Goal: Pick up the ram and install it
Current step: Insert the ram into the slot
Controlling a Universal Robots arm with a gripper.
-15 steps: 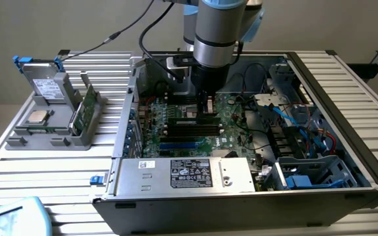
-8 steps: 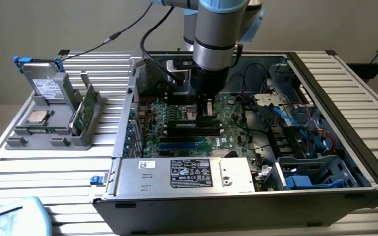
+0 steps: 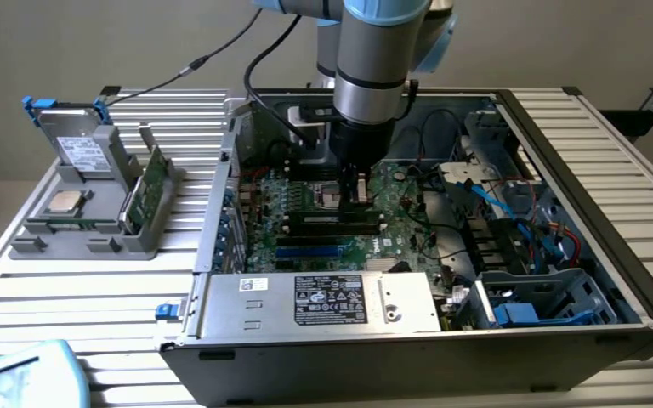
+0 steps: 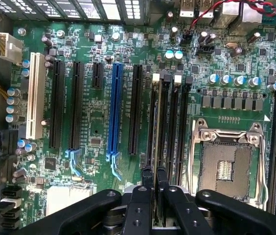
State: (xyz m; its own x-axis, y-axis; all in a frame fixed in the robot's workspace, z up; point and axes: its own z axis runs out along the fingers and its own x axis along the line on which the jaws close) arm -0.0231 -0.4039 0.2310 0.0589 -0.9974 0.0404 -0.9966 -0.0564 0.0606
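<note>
1. One gripper [image 3: 357, 189] hangs inside the open computer case [image 3: 417, 374], low over the motherboard [image 3: 292, 208].
2. In the wrist view, the jaws of the gripper [image 4: 153, 172] stand almost together, with a thin dark strip between them. Judge this strip to be the ram [image 4: 152, 142], seen edge-on and clamped near its mid-length.
3. The ram lies in line with the black memory slots [image 4: 174, 127], just beside the empty processor socket [image 4: 226, 164]. You cannot tell whether its lower edge touches a slot.
4. Treat the ram as light, stiff, thin and fragile.
   - Its flat faces should give the fingers a firm seat. The board is narrow, so an off-centre hold would probably let it tilt.
   - Take hold along the long upper edge, near the middle.
   - Keep pressure off the contact edge and the chips. Expect the board to crack rather than flex if it is forced askew.
5. Writing is as follows:
   - The white label [image 3: 329, 299] on the silver power supply carries printed lines and marks, but you cannot read any of them.
   - The white lettering printed on the motherboard beside the slots, seen in the wrist view, is too fine to read.
   - The brand Dell can be made out on the motherboard.
</note>
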